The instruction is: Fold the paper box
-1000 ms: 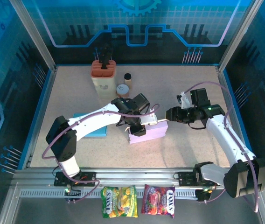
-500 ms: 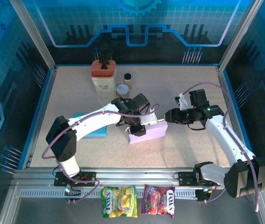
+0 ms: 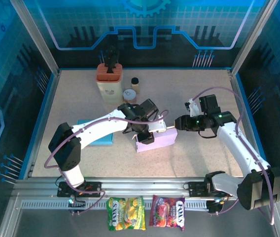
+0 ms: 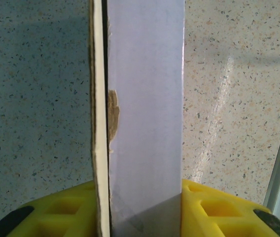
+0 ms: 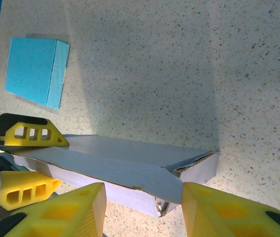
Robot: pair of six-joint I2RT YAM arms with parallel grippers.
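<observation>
While the left gripper (image 3: 146,135) clamps the lilac paper box (image 3: 158,139), the right gripper (image 3: 178,122) is partly open at its end; a blue box (image 5: 31,69) lies nearby.

The paper box (image 3: 157,139) is pale lilac, long and low, lying on the desk (image 3: 199,89) near its middle. It is only partly folded. A top flap (image 5: 105,165) lies loosely over it, and its right end (image 5: 199,170) gapes open. The box's narrow width sits pinched between the left fingers (image 4: 214,210).

even bright overhead light, soft shadows on the table (image 3: 81,98), mild glare streaks, wrist close-ups slightly soft.
</observation>
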